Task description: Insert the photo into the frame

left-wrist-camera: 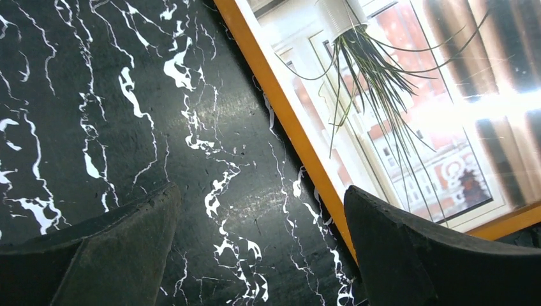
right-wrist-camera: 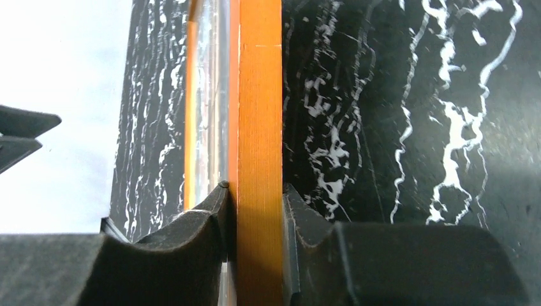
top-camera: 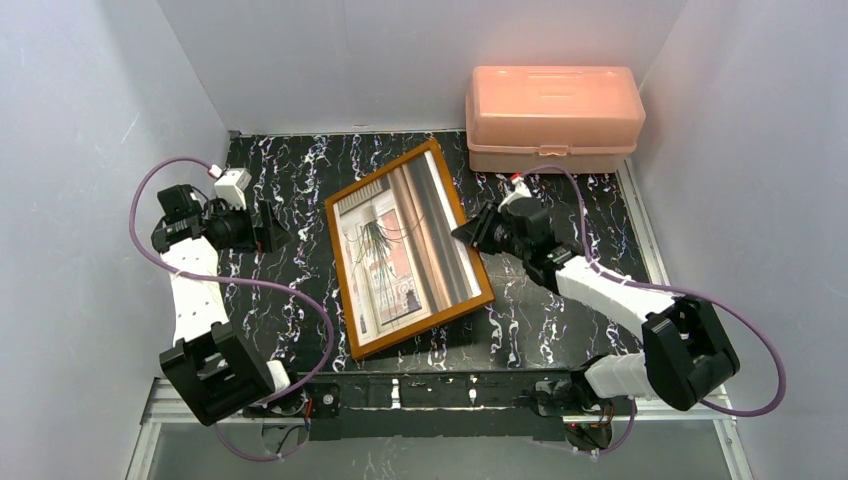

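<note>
left arm (top-camera: pixel 195 300) / right arm (top-camera: pixel 610 290): white links, black joints | cables (top-camera: pixel 180 161): purple | fingers (left-wrist-camera: pixel 415 255): matte black

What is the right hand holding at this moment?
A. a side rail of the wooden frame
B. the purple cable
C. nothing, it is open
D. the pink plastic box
A: in the right wrist view, the right hand is closed on both sides of the orange rail of the frame.

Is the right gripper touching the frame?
Touching. The right wrist view shows the right gripper shut on the frame, both fingers pressed against its orange rail with no gap.
</note>
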Robot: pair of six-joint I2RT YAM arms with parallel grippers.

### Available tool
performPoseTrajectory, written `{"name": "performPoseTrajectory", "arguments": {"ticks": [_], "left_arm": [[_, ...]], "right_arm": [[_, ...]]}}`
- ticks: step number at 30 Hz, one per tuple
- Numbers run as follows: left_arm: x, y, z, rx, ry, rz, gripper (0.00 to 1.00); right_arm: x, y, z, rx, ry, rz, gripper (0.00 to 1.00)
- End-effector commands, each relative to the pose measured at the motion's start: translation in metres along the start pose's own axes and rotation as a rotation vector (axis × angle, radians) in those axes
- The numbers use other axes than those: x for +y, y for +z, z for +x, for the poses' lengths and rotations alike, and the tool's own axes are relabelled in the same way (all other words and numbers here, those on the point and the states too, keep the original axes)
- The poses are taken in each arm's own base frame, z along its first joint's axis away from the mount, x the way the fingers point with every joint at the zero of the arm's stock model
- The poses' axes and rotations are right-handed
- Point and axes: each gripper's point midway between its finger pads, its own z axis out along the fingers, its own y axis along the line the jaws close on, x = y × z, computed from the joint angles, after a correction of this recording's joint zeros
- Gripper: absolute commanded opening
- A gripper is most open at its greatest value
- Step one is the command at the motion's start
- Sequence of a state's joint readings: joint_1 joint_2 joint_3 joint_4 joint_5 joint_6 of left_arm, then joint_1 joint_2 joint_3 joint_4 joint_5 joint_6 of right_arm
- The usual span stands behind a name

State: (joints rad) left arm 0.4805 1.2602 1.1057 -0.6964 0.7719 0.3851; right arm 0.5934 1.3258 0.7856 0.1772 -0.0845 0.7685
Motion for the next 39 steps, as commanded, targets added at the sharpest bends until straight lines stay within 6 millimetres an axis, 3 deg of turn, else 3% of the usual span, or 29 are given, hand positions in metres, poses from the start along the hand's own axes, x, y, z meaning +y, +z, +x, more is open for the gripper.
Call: {"name": "performPoseTrajectory", "arguments": {"ticks": [1, 4, 9, 16, 23, 24, 25, 26, 27, 30, 34, 36, 39], "left_arm": [[-0.004, -0.001, 0.012, 0.015, -0.009, 0.0, 0.98], [-0.008, 0.002, 0.023, 0.097, 0.007, 0.01, 0.98], [-0.007, 0.013, 0.03, 0.148, 0.04, -0.032, 0.99], [-0.014, 0.039, 0.05, 0.285, 0.147, -0.074, 0.98], [-0.017, 0.046, 0.051, 0.323, 0.122, -0.059, 0.98], [-0.017, 0.047, 0.052, 0.321, 0.124, -0.056, 0.98], [-0.017, 0.048, 0.053, 0.316, 0.124, -0.059, 0.98], [-0.017, 0.05, 0.052, 0.307, 0.119, -0.065, 0.98], [-0.014, 0.052, 0.053, 0.301, 0.102, -0.091, 0.98], [-0.009, 0.061, 0.053, 0.273, 0.095, -0.162, 0.99], [-0.009, 0.079, 0.057, 0.207, 0.02, -0.188, 0.98], [-0.009, 0.09, 0.064, 0.179, -0.042, -0.185, 0.98], [-0.006, 0.104, 0.071, 0.133, 0.018, -0.15, 0.98]], "right_arm": [[-0.038, 0.004, -0.003, -0.136, 0.001, 0.098, 0.19], [-0.056, 0.009, 0.006, -0.126, 0.031, 0.161, 0.2], [-0.067, 0.015, 0.008, -0.127, -0.049, 0.185, 0.3], [-0.095, 0.003, 0.003, -0.137, -0.102, 0.345, 0.45], [-0.108, 0.0, 0.006, -0.127, -0.136, 0.403, 0.7], [-0.11, -0.001, 0.004, -0.129, -0.144, 0.415, 0.75], [-0.111, -0.004, 0.002, -0.131, -0.157, 0.428, 0.9], [-0.114, -0.007, -0.002, -0.131, -0.18, 0.447, 0.98], [-0.117, -0.01, -0.007, -0.136, -0.193, 0.469, 0.99], [-0.132, -0.027, -0.03, -0.188, -0.218, 0.563, 0.99], [-0.182, -0.075, -0.067, -0.406, -0.204, 0.875, 0.99], [-0.207, -0.098, -0.072, -0.506, -0.232, 1.032, 0.99], [-0.234, -0.125, -0.073, -0.574, -0.27, 1.223, 0.99]]}}
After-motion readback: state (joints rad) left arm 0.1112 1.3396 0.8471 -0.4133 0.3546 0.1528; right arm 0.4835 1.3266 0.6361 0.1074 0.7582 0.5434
